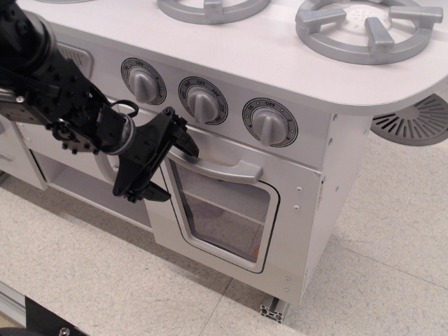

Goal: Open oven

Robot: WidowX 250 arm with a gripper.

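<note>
While door sits shut, oven (pixel 224 210) shows clear rounded window, silver bar handle (pixel 217 170); jaws (pixel 171 164) spread wide.

oven (pixel 294 210): white | handle (pixel 220 170): silver | knobs (pixel 204 102): grey | gripper (pixel 164 164): black | floor (pixel 378 280): speckled beige

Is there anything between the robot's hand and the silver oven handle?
No. In this one camera view the hand is right at the left end of the oven handle; only bare white oven front shows between them.
</note>
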